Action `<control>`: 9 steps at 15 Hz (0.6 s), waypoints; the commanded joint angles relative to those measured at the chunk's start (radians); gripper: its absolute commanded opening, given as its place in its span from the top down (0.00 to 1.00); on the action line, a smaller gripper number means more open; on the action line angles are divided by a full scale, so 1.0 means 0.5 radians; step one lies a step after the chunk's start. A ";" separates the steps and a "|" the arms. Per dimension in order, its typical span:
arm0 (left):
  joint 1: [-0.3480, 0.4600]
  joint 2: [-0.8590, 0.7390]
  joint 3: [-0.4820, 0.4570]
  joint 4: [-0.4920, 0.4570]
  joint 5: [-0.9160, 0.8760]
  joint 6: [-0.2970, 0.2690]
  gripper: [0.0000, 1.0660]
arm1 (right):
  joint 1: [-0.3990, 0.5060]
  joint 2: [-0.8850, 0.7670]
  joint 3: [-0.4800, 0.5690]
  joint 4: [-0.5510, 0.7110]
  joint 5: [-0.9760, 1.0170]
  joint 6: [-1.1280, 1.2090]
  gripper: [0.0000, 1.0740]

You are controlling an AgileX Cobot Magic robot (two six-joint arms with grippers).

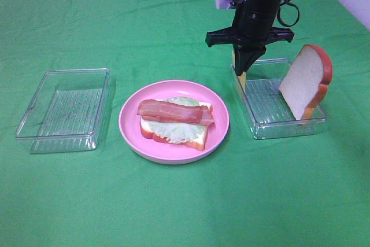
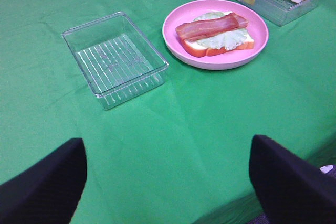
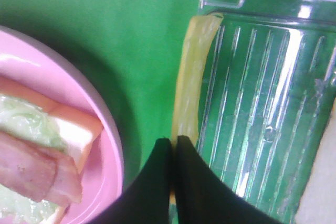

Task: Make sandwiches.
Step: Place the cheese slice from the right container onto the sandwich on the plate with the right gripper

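Exterior high view: the right hand [image 1: 245,75] hangs point-down over the clear tray [image 1: 289,128] near the counter's [image 1: 173,201] right edge. Its jaws are pinched almost together on the top edge of a thin yellow cheese slice [image 1: 243,83], which stands on edge at the tray wall facing the pink plate [image 1: 130,137]. A bread slice [image 1: 303,82] leans upright at the tray's other end. On the plate at mid-counter lies the half-built sandwich: bottom bread [image 1: 199,140], lettuce [image 1: 179,134] and bacon [image 1: 173,111].

The grip looks slight. Held by one edge, the limp cheese could slip out or fold on the way across. Its lower edge might also catch the tray wall, jolt the tray and topple the leaning bread. A low pass over the plate could nudge the bacon off the lettuce.

Only the right wrist view shows the cheese hugging the wall along its length, though not clearly which side of the wall it is on. Only the left wrist view shows the left hand [image 2: 167,140], spread wide, holding nothing and hovering by the counter's near edge. Ahead of it, an empty tray [image 2: 113,61] sits toward the left edge.
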 commanded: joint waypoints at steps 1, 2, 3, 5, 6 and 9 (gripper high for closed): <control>-0.010 -0.046 0.004 0.004 -0.016 -0.014 0.24 | -0.012 -0.136 -0.012 -0.018 0.042 0.014 1.00; -0.010 -0.046 0.004 0.004 -0.016 -0.014 0.24 | -0.012 -0.200 -0.012 -0.018 0.056 0.014 1.00; -0.010 -0.046 0.004 0.004 -0.016 -0.014 0.24 | -0.012 -0.226 -0.012 -0.018 0.070 0.014 1.00; -0.010 -0.046 0.004 0.004 -0.016 -0.014 0.24 | -0.012 -0.342 -0.012 0.000 0.122 -0.004 1.00; -0.010 -0.046 0.004 0.004 -0.016 -0.014 0.24 | -0.012 -0.390 -0.012 0.032 0.140 -0.036 1.00; -0.010 -0.046 0.004 0.004 -0.016 -0.018 0.24 | -0.010 -0.436 -0.006 0.312 0.140 -0.140 1.00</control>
